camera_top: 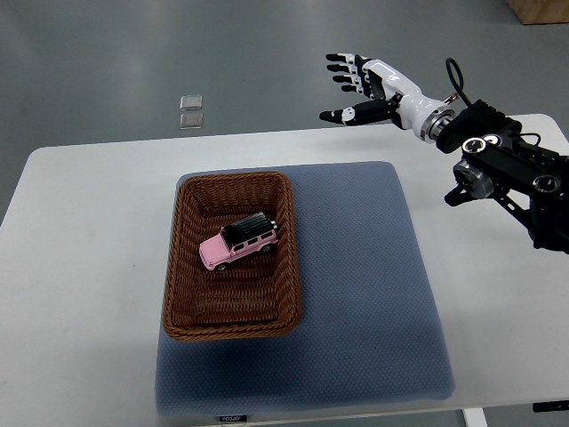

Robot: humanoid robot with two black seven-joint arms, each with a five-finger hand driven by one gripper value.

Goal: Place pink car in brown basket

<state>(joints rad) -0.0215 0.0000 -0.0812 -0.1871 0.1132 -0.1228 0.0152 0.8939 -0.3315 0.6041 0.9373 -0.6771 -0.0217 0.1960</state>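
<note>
I judge the placing done: the pink car (238,243) sits on its wheels inside the brown basket (180,267), left of centre in the frame, on the blue mat (373,285). What remains for me is a clean retreat, so I would keep the right hand (364,89) high and clear of the basket's rim. That hand hovers at the upper right, fingers spread and holding nothing, well apart from the car, which lies down and to its left.
</note>
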